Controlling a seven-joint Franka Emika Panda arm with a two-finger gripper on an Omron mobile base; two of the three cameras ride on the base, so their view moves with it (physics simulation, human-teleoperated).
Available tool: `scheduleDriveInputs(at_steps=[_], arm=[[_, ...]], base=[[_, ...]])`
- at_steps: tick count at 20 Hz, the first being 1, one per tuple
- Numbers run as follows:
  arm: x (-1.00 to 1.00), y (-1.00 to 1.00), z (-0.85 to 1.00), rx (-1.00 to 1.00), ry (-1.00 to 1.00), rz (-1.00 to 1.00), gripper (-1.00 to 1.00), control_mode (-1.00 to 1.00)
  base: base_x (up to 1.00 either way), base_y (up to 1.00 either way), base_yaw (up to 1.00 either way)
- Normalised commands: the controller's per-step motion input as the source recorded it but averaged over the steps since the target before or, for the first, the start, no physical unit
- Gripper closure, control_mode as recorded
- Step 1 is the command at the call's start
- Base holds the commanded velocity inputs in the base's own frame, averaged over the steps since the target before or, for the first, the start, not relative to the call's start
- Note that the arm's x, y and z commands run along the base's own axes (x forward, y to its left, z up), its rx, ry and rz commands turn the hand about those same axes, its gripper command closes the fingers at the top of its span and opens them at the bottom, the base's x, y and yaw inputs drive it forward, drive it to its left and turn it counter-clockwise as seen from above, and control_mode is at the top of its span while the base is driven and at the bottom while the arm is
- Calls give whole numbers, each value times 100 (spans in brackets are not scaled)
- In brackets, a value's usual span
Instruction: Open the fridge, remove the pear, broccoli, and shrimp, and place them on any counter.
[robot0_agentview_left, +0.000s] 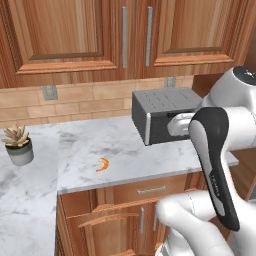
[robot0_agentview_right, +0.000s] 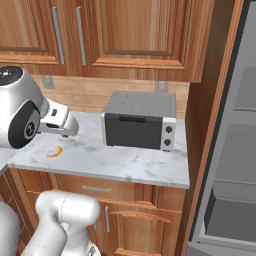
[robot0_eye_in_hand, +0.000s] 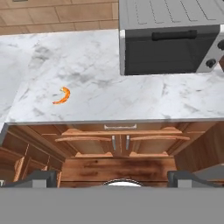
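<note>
The shrimp (robot0_agentview_left: 102, 164) (robot0_agentview_right: 55, 152) (robot0_eye_in_hand: 64, 96), a small orange crescent, lies on the white marble counter (robot0_agentview_left: 125, 142) (robot0_agentview_right: 130, 162) (robot0_eye_in_hand: 131, 98), left of its middle. My gripper (robot0_eye_in_hand: 112, 178) hangs in front of the counter's edge, above the cabinet doors. It is open wide and holds nothing. The shrimp is ahead of it and to its left in the hand view. At the right of the right base view the fridge (robot0_agentview_right: 232, 150) stands open, with grey shelves and a drawer inside. The pear and the broccoli are out of view.
A grey toaster oven (robot0_agentview_left: 160, 117) (robot0_agentview_right: 140, 122) (robot0_eye_in_hand: 168, 41) stands on the counter against the wall, right of the shrimp. A potted succulent (robot0_agentview_left: 18, 144) sits on the counter's left wing. Wooden wall cabinets (robot0_agentview_left: 125, 35) hang above. My own arm blocks the lower right of the left base view.
</note>
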Motion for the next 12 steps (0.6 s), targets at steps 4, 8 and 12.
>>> scheduleDriveInputs(at_steps=[4, 8, 12], arm=[[0, 0, 0, 0, 0, 0, -100, 100], [0, 0, 0, 0, 0, 0, -100, 100], [0, 0, 0, 0, 0, 0, -100, 100]], base=[[-56, -42, -2], [-62, -63, -3], [-52, -68, 0]])
